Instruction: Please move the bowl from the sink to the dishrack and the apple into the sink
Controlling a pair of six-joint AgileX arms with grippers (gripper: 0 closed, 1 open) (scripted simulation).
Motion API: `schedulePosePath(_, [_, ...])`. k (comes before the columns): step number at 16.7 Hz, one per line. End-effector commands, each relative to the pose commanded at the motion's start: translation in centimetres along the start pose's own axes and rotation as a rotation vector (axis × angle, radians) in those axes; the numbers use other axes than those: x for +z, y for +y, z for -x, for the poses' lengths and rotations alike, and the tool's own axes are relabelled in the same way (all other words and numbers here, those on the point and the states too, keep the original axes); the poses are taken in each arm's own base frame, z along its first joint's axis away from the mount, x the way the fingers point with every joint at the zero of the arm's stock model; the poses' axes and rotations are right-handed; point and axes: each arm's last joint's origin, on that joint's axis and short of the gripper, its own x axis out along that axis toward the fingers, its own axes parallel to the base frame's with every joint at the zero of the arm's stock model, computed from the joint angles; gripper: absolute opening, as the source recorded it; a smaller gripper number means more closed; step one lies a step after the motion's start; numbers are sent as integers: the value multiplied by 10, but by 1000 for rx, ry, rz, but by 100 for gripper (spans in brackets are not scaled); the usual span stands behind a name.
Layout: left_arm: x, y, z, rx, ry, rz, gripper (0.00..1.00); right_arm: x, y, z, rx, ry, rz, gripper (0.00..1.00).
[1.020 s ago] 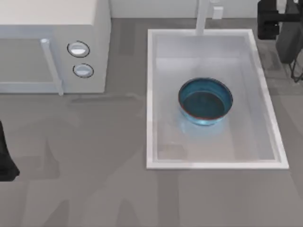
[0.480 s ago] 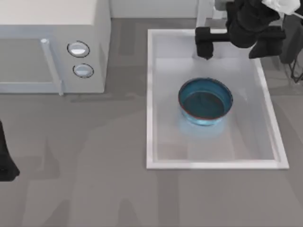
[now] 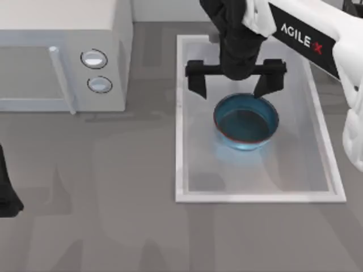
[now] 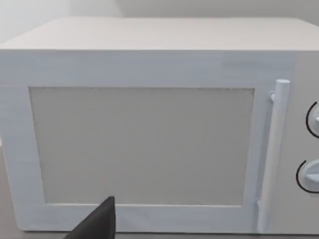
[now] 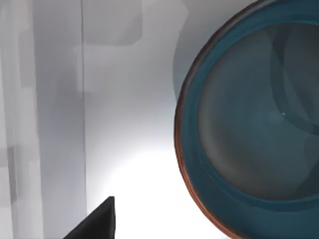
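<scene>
One bowl sits mid-sink. Right claw spread wide, hovering over bowl's far rim, likely lining up rim grasp. Left claw parked at surface's left edge, state untellable.

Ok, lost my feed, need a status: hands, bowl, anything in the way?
Right hand open, over sink, by bowl's far rim. Left hand parked, table's left edge. Bowl in sink, ungrasped. Nothing blocking it.

kitchen: sink, microwave, grey counter
</scene>
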Motion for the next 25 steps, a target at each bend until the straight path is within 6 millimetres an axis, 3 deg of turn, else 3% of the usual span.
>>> schedulePosePath(5, [0, 0, 0, 0, 0, 0, 100, -4, 25, -4, -16, -5, -23, 100])
schedulePosePath(12, [0, 0, 0, 0, 0, 0, 100, -3, 23, -5, -15, -7, -27, 100])
schedulePosePath(14, [0, 0, 0, 0, 0, 0, 100, -3, 25, -21, -16, -6, -24, 100])
schedulePosePath(20, [0, 0, 0, 0, 0, 0, 100, -3, 24, -98, -15, -7, -24, 100])
schedulePosePath(25, [0, 0, 0, 0, 0, 0, 100, -4, 24, -104, -16, -6, -23, 100])
